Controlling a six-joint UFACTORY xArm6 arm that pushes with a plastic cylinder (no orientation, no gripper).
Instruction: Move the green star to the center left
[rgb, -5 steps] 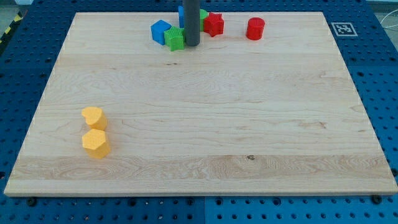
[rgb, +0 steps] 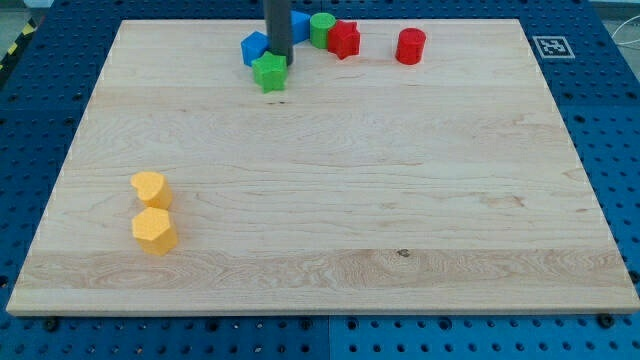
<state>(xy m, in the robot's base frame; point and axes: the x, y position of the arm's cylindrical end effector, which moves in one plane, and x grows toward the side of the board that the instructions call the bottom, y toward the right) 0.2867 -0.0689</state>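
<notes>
The green star (rgb: 269, 72) lies near the top middle of the wooden board (rgb: 320, 170). My tip (rgb: 279, 57) stands right at the star's upper right side, touching or nearly touching it. A blue block (rgb: 254, 48) sits just to the upper left of the star, close to the rod. Another blue block (rgb: 299, 25) shows behind the rod on its right.
A green cylinder (rgb: 322, 29), a red star-like block (rgb: 345, 39) and a red cylinder (rgb: 410, 46) stand along the view's top. Two yellow blocks (rgb: 150, 188) (rgb: 154, 231) sit at the lower left. A marker tag (rgb: 549, 46) is at the board's top right corner.
My tip has moved left, from the star's right side to its upper right. The green star has shifted a little left and down. The green cylinder now shows beside the rod.
</notes>
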